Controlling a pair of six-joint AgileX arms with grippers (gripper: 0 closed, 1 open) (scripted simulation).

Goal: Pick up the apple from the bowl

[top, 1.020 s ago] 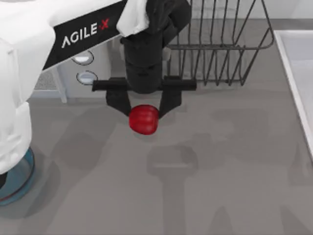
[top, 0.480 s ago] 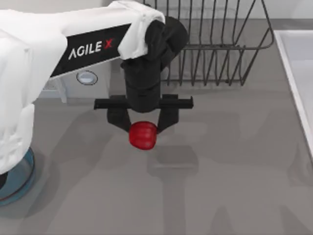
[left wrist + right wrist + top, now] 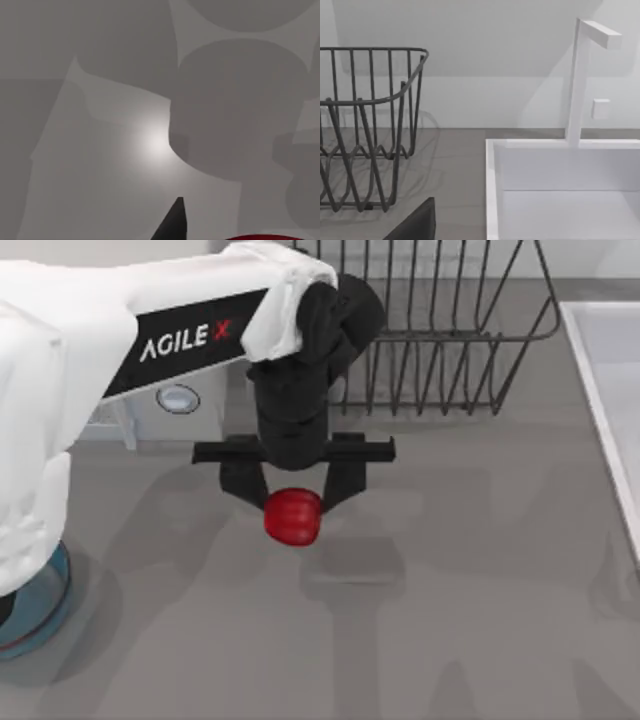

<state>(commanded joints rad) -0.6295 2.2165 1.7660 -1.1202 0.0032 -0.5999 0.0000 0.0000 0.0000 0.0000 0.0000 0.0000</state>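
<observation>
Your apple is sitting roundish and slightly squat between the fingers, with no long axis you could pick out and no stem showing to tell which way it is pointing. It is hanging clear above the grey tabletop, near the middle of the top view, with its shadow lying on the surface just to the right and below it.

Your left tool is pointing down and pinching the apple: the two dark fingers are closing in on its left and right flanks, spread only as wide as the fruit. In the left wrist view you are seeing one dark fingertip and a red sliver of the apple beside it.

Your bowl is resting at the left edge of the tabletop, well apart from the apple, mostly hidden under the white left arm; what it is holding cannot be told. A dark wire rack is standing behind the tool, and a white sink is lying along the right edge. For your right tool, I cannot tell the state.
</observation>
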